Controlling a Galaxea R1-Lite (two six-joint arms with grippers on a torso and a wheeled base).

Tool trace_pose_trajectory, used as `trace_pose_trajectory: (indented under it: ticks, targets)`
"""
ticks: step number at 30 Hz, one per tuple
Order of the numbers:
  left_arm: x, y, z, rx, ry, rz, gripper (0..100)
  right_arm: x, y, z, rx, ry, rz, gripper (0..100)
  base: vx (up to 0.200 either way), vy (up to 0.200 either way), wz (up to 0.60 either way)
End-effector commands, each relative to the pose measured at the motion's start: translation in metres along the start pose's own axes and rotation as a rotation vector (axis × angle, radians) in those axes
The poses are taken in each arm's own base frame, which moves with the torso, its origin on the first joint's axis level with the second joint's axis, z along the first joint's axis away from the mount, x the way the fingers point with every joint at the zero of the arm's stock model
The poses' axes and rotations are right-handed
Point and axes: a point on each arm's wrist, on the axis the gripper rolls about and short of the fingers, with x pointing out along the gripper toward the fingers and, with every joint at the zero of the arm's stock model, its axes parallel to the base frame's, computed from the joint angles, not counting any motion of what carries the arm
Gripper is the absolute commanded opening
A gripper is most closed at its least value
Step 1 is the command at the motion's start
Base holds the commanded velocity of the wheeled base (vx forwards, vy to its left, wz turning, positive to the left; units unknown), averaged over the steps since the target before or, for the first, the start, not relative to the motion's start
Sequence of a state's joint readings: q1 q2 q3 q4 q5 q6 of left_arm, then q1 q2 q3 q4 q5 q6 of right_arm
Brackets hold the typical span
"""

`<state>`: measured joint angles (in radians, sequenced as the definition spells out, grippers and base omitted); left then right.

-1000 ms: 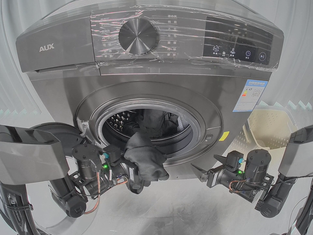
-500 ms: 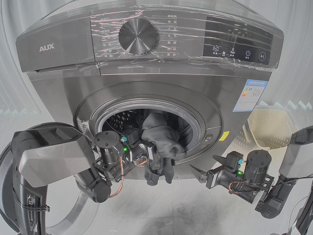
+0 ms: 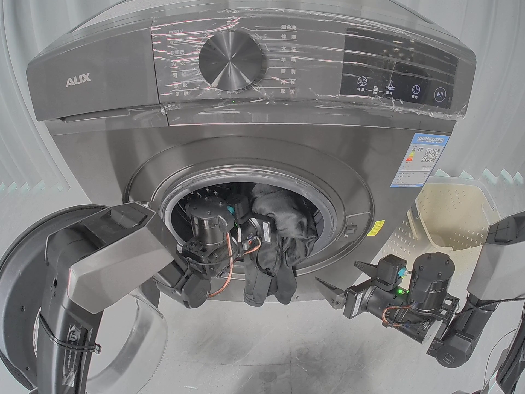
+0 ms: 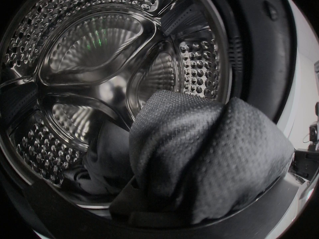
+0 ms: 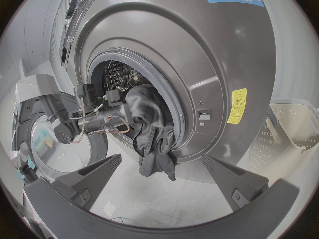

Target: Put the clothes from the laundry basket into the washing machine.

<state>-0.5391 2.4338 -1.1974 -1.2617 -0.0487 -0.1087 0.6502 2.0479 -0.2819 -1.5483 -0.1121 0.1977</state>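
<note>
The grey washing machine (image 3: pixel 246 138) stands with its door open. At the drum opening my left gripper (image 3: pixel 266 230) is shut on a dark grey garment (image 3: pixel 287 220). Its top bunches inside the door ring and its lower end (image 3: pixel 268 288) hangs out over the rim. In the left wrist view the garment (image 4: pixel 206 150) lies over the gripper at the drum mouth, with more cloth (image 4: pixel 103 156) on the drum floor. My right gripper (image 3: pixel 338 272) hangs open and empty, low and to the right of the opening. The cream laundry basket (image 3: pixel 454 214) stands right of the machine.
The round glass door (image 3: pixel 22 302) is swung open to the left, behind my left arm. The floor (image 3: pixel 284 346) in front of the machine is bare and grey. The basket wall (image 5: pixel 292 130) is to the right of my right gripper's fingers (image 5: pixel 96 175).
My left arm has pushed forward, carrying the garment further into the drum opening. The right arm has barely moved.
</note>
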Motion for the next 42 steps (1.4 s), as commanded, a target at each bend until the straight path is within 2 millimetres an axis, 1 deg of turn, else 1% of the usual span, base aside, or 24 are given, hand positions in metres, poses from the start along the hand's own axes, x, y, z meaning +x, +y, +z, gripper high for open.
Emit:
trace_pose_trajectory:
  ticks: [1, 7, 10, 11, 12, 13, 16, 17, 19, 20, 21, 22, 27, 34, 35, 38, 42]
  targets:
    - [0.029, 0.018, -0.003, 0.005, -0.019, 0.040, 0, 0.000, 0.001, 0.000, -0.001, 0.001, 0.003, 100, 0.000, 0.000, 0.00]
    - [0.046, 0.025, -0.016, 0.005, -0.015, 0.051, 0, 0.000, 0.003, -0.001, -0.002, 0.003, 0.009, 100, 0.000, 0.000, 0.00]
    - [0.052, 0.027, -0.024, 0.003, -0.021, 0.060, 0, 0.000, 0.003, -0.001, -0.002, 0.003, 0.009, 100, 0.000, 0.000, 0.00]
    - [0.053, 0.027, -0.024, 0.003, -0.024, 0.059, 0, 0.000, 0.003, -0.001, -0.002, 0.004, 0.010, 100, 0.000, 0.000, 0.00]
    - [0.058, 0.030, -0.032, 0.004, -0.029, 0.076, 0, 0.000, 0.003, -0.001, -0.002, 0.004, 0.010, 100, 0.000, 0.000, 0.00]
    - [0.061, 0.031, -0.033, 0.004, -0.041, 0.085, 0, 0.000, 0.003, -0.001, -0.003, 0.005, 0.009, 100, 0.000, 0.000, 0.00]
    - [0.073, 0.045, -0.027, 0.011, -0.099, 0.167, 0, 0.000, 0.003, -0.001, -0.002, 0.003, 0.009, 100, 0.000, 0.000, 0.00]
    - [0.074, 0.046, -0.025, 0.011, -0.106, 0.174, 0, 0.000, 0.003, -0.001, -0.002, 0.003, 0.009, 100, 0.000, 0.000, 0.00]
    - [0.082, 0.056, -0.013, 0.010, -0.144, 0.242, 0, 0.000, 0.002, -0.001, -0.002, 0.001, 0.008, 100, 0.000, 0.000, 0.00]
    - [0.083, 0.058, -0.011, 0.010, -0.151, 0.249, 0, 0.000, 0.002, -0.001, -0.002, 0.003, 0.007, 100, 0.000, 0.000, 0.00]
    - [0.086, 0.063, -0.002, 0.010, -0.168, 0.275, 0, 0.000, 0.003, -0.001, -0.002, 0.003, 0.009, 100, 0.000, 0.000, 0.00]
    - [0.086, 0.064, 0.001, 0.008, -0.175, 0.280, 0, 0.000, 0.003, -0.001, -0.002, 0.003, 0.009, 100, 0.000, 0.000, 0.00]
    - [0.087, 0.065, 0.006, 0.005, -0.180, 0.286, 0, 0.000, 0.003, -0.002, -0.003, 0.006, 0.008, 100, 0.000, 0.000, 0.00]
    - [0.085, 0.064, -0.002, 0.005, -0.156, 0.288, 0, 0.000, 0.003, -0.002, -0.003, 0.006, 0.008, 100, 0.000, 0.000, 0.00]
    - [0.084, 0.065, -0.002, 0.005, -0.150, 0.291, 100, 0.000, 0.003, -0.002, -0.003, 0.006, 0.008, 100, 0.000, 0.000, 0.00]
    - [0.078, 0.061, -0.007, 0.005, -0.109, 0.289, 100, 0.000, 0.003, -0.002, -0.003, 0.006, 0.008, 100, 0.000, 0.000, 0.00]
    - [0.059, 0.054, -0.003, 0.005, -0.023, 0.276, 100, 0.000, 0.003, -0.002, -0.003, 0.005, 0.009, 100, 0.000, 0.000, 0.00]
